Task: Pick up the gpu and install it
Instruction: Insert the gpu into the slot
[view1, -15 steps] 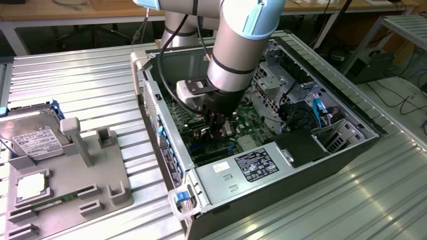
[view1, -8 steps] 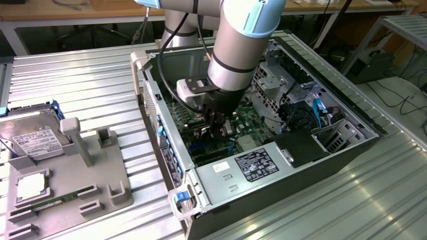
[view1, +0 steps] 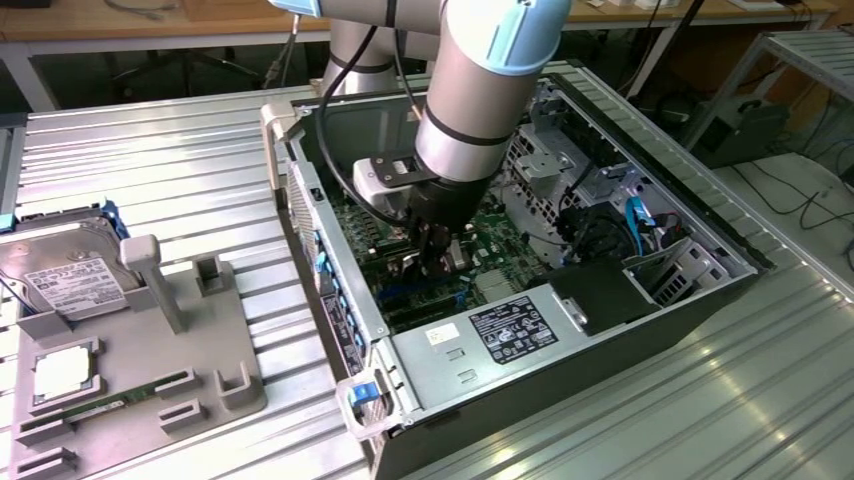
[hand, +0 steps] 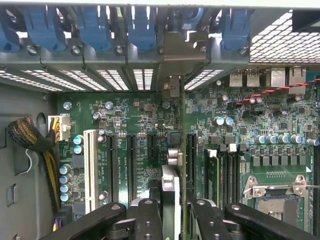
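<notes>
The gripper is seen low inside the open computer case, just over the green motherboard. In the wrist view, the gpu is held on its edge between the black fingers, so the jaws are closed narrow on the thin card. The card's silver bracket points toward the back wall of the case, where the blue slot clips are lined up.

The gpu is seen close to a long black slot on the board. It cannot be told if the card's edge is already in that slot or only above it.

Things could go wrong here. If the card is tipped or a bit to the side, its edge could be pushed onto the board and not into the slot. The bracket could be caught on the back wall. The card could also slip in the fingers if it is pressed hard.

On the gray tray, at about 9 o'clock from the case in the exterior view, a hard drive and a green memory stick are kept.
</notes>
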